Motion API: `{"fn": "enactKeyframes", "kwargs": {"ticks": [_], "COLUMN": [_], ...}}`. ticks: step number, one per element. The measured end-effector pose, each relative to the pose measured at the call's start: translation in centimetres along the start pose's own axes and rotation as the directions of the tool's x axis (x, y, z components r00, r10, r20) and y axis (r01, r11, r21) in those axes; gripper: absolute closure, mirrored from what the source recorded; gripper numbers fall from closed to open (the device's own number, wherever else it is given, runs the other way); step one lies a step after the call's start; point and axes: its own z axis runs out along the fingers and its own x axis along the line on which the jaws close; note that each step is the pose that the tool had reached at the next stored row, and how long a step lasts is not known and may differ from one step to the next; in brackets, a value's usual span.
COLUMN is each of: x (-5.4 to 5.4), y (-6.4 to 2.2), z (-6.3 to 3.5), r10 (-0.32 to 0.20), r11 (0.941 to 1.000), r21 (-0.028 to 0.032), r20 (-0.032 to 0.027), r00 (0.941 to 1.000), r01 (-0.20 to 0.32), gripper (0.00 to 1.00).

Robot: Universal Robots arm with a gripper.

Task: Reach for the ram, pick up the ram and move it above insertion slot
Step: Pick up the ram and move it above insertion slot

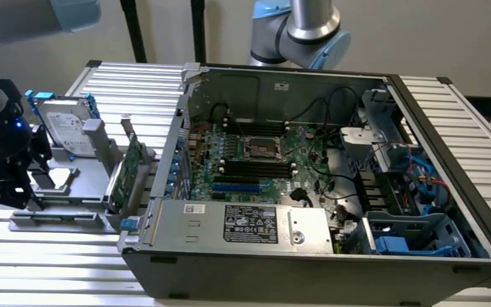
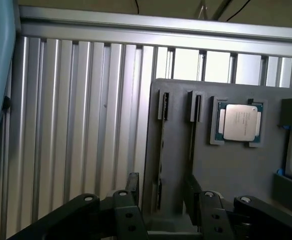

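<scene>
In the wrist view, a thin dark strip, the ram (image 2: 161,145) seen on edge, stands in a slot of the grey holder (image 2: 178,130). My gripper (image 2: 162,192) is open, with one black finger (image 2: 132,186) on each side of the strip's near end. I cannot tell whether they touch it. In the exterior view, the black gripper (image 1: 13,195) hangs low over the grey holder (image 1: 66,188) at the far left, beside the open computer case (image 1: 314,268). The motherboard's long black memory slots (image 1: 254,168) lie inside the case, well to the exterior view's right of the gripper.
A silver hard drive (image 1: 64,131) and a green expansion card (image 1: 126,173) stand upright in the holder between gripper and case. A processor chip (image 2: 238,122) rests in a holder pocket. Ribbed aluminium table (image 2: 75,125) surrounds the holder. The case wall (image 1: 177,147), power supply (image 1: 245,224) and cables border the slots.
</scene>
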Motion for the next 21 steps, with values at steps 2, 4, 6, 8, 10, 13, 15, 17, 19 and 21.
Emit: {"fn": "enactKeyframes", "kwargs": {"ticks": [2, 4, 6, 8, 10, 13, 15, 17, 19, 21], "x": [0.0, 0.0, 0.0, 0.0, 0.0, 0.0, 0.0, 0.0, 0.0, 0.0], "y": [0.00, -0.01, -0.02, -0.02, -0.03, -0.05, -0.06, -0.08, -0.09, -0.10], "z": [0.37, 0.73, 1.10, 1.46, 1.81, 2.37, 2.74, 3.10, 3.45, 3.83], "r10": [0.000, 0.000, 0.000, 0.000, 0.000, 0.000, 0.001, 0.001, 0.003, 0.005], "r11": [1.0000, 1.0000, 1.0000, 1.0000, 1.0000, 1.0000, 1.0000, 1.0000, 1.0000, 1.0000], "r21": [0.0000, -0.0001, 0.0000, 0.0001, 0.0000, 0.0000, 0.0000, 0.0001, 0.0000, 0.0000], "r20": [0.0000, -0.0001, 0.0000, 0.0001, 0.0000, 0.0000, 0.0001, 0.0001, 0.0001, 0.0001], "r00": [1.0000, 1.0000, 1.0000, 1.0000, 1.0000, 1.0000, 1.0000, 1.0000, 1.0000, 1.0000], "r01": [0.000, 0.000, 0.000, 0.000, 0.000, 0.000, -0.001, -0.001, -0.003, -0.005], "gripper": [0.52, 0.52, 0.52, 0.52, 0.52, 0.52, 0.52, 0.52, 0.52, 0.52]}}
